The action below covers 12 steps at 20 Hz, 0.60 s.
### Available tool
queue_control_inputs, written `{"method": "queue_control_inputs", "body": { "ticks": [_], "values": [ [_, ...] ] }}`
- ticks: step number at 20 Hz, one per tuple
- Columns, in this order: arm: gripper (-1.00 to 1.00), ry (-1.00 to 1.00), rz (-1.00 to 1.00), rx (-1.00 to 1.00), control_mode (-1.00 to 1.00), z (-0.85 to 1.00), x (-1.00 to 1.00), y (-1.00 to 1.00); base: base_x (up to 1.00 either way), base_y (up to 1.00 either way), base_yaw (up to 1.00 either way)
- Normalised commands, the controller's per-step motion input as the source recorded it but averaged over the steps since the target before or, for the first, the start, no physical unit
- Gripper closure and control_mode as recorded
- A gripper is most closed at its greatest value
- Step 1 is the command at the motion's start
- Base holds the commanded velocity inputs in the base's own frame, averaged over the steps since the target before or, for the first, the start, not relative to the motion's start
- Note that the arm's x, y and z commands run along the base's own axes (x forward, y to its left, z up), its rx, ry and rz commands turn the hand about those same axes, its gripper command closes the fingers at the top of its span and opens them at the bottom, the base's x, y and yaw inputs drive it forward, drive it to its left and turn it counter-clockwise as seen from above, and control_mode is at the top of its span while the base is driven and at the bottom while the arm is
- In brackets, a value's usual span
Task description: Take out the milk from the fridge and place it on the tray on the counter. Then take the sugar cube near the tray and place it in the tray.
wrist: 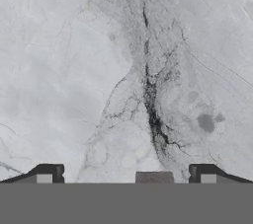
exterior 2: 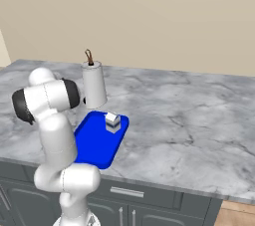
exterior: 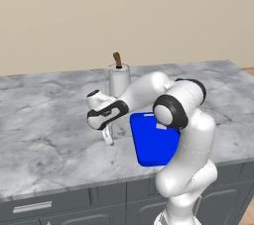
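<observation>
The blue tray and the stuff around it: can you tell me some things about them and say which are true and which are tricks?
1. The milk stands on the tray. True.
2. The tray sits on the floor. False: it lies on the marble counter.
3. The paper-towel roll stands upright behind the tray. True.
4. The gripper is clamped on the milk. False: its jaws are open and empty, over the sugar cube on the counter beside the tray.
5. The tray is red. False: it is bright blue.

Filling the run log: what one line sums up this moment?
milk: on tray | gripper: open, empty, over counter | sugar cube: partly seen between the jaws
</observation>
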Motion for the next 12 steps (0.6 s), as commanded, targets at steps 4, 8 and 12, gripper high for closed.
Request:
{"method": "queue_control_inputs", "body": {
  "ticks": [4,8,12],
  "values": [
    [-1.00,-0.09,0.00,0.00,-1.00,0.00,-0.03,-0.14,0.00,0.00,0.00],
    [-1.00,-0.41,0.00,0.00,-1.00,0.00,0.00,-0.12,0.00,0.00,0.00],
    [-1.00,-0.15,0.00,0.00,-1.00,0.00,0.00,-0.07,0.00,0.00,0.00]
  ]
}}
